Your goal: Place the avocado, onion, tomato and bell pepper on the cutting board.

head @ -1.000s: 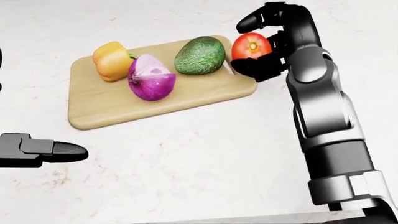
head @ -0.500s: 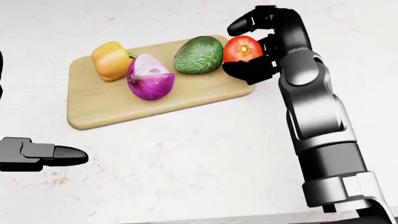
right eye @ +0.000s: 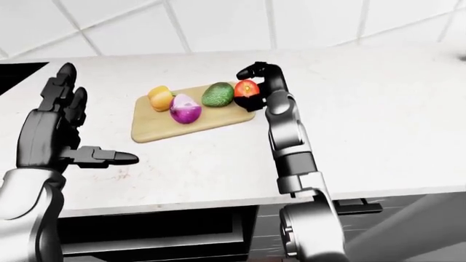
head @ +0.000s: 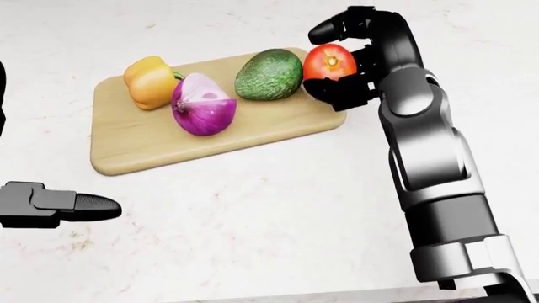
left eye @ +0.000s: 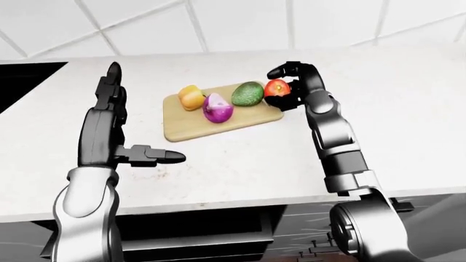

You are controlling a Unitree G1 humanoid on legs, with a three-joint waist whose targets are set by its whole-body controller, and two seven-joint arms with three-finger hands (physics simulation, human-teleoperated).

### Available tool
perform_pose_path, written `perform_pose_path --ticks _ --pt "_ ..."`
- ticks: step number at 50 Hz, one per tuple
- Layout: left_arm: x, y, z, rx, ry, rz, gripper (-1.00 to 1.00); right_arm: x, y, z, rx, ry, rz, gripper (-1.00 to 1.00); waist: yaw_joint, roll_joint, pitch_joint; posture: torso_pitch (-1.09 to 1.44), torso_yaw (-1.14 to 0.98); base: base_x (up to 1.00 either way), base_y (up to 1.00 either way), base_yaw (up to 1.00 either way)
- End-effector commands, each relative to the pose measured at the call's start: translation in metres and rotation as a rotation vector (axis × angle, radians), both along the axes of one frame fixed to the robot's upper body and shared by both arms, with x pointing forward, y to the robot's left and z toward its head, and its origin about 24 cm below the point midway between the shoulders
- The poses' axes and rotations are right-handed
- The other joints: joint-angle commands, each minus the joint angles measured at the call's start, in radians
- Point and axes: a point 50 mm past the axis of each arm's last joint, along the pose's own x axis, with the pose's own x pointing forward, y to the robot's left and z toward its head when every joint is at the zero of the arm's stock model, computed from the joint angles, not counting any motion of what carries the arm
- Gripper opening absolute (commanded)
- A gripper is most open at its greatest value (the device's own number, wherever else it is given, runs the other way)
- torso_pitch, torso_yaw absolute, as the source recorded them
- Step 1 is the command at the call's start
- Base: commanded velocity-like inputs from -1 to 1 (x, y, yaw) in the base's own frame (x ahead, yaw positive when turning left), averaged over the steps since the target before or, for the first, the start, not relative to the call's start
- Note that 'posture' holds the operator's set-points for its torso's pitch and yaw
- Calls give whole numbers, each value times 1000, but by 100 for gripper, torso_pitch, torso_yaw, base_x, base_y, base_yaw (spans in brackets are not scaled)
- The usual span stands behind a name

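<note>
I see the tomato point(head: 329, 64) held in my right hand point(head: 349, 60). The fingers point(head: 330, 26) curl over its top and the other fingers press under it, so they are closed around it. The tomato sits over the right end of the cutting board point(head: 151, 146), and I cannot tell if it touches the wood. Just to the left of my fingers lies the avocado point(head: 268, 74) on the board, very close to the tomato. Farther left from the fingers is the purple onion point(head: 204, 105), and past it the yellow bell pepper point(head: 151, 82), touching the onion. All three rest on the board. The board lies on the pale counter point(head: 278, 214). My left hand point(left eye: 116, 128) is well apart from the board, held up with fingers spread wide and holding nothing.
</note>
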Motion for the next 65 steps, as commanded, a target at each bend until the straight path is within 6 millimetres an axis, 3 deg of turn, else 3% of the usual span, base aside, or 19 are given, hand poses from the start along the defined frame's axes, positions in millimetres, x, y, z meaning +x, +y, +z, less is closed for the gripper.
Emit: perform_pose_path --ticks 1,16,36,45,51,58,65 --pt "-4 -1 13 23 -79 3 100 -2 3 30 -2 -121 14 -15 0 2 -27 0 0 0 0 0" --pt "-5 0 12 25 -76 7 100 -3 5 24 1 -110 23 -8 0 2 -28 0 0 0 0 0" --pt "-3 -2 14 30 -79 3 100 -2 4 26 -6 -103 29 33 0 1 -28 0 0 0 0 0" --pt "-3 -1 15 34 -80 5 100 -5 3 28 -11 -106 28 70 0 1 -28 0 0 0 0 0" --pt "-5 0 16 32 -82 9 100 -15 -3 36 -19 -120 11 100 2 -1 -26 0 0 0 0 0" --pt "-6 2 17 27 -85 15 100 -39 -16 46 -27 -141 -24 100 6 -4 -24 0 0 0 0 0" --pt "-5 5 19 33 -90 31 100 -81 -32 56 -58 -156 -71 100 8 -8 -22 0 0 0 0 0"
